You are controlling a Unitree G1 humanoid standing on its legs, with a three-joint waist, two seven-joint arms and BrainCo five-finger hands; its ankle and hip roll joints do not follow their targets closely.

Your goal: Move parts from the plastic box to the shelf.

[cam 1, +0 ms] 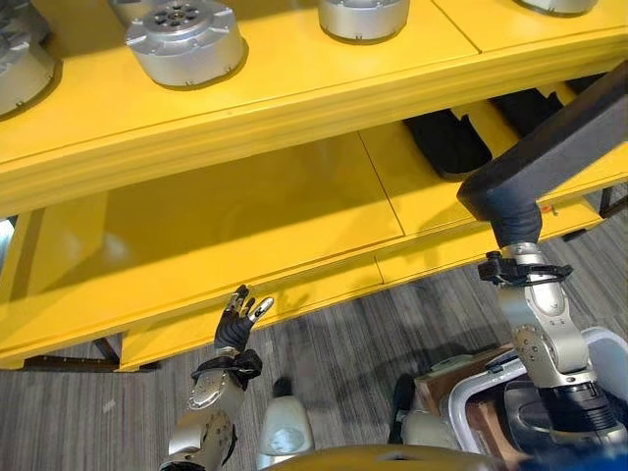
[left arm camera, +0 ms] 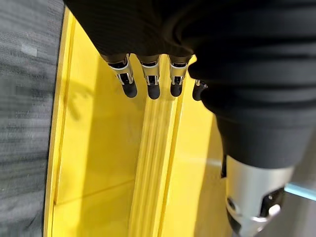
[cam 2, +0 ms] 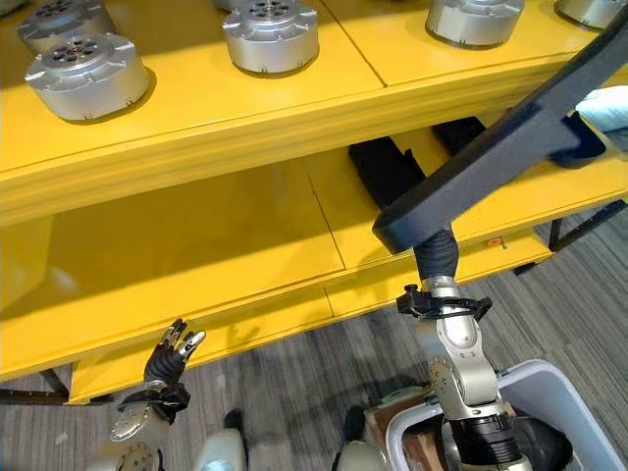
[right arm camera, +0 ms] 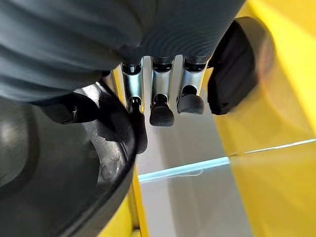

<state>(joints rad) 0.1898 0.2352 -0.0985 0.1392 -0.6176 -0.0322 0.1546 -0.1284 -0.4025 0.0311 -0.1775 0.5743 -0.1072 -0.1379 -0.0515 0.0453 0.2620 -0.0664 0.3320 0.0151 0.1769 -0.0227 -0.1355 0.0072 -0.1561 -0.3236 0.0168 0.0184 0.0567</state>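
**Right hand in front of the lower shelf, left hand idle at its front edge**

My right hand (right arm camera: 162, 94) is in front of the lower level of the yellow shelf (cam 1: 294, 206), towards that level's right end. Its fingers are curled down over the rim of a glossy dark part (right arm camera: 74, 163), which sits close under my palm. A second black part (right arm camera: 232, 64) rests on the yellow board just beside my fingertips, apart from them.

My left hand (cam 1: 238, 319) is raised near the front edge of the lower level, left of its middle. Its fingers are straight and loosely spread, and it holds nothing. Their dark tips hang just over the yellow lip.

More black parts (cam 1: 446, 142) lie on the lower level towards its back right. Round silver parts (cam 1: 184, 41) stand in a row along the upper level.

The plastic box (cam 2: 564, 378), pale grey, stands on the floor in front of the shelf's right end, below my right arm. I can see dark shapes inside it but cannot tell what they are.
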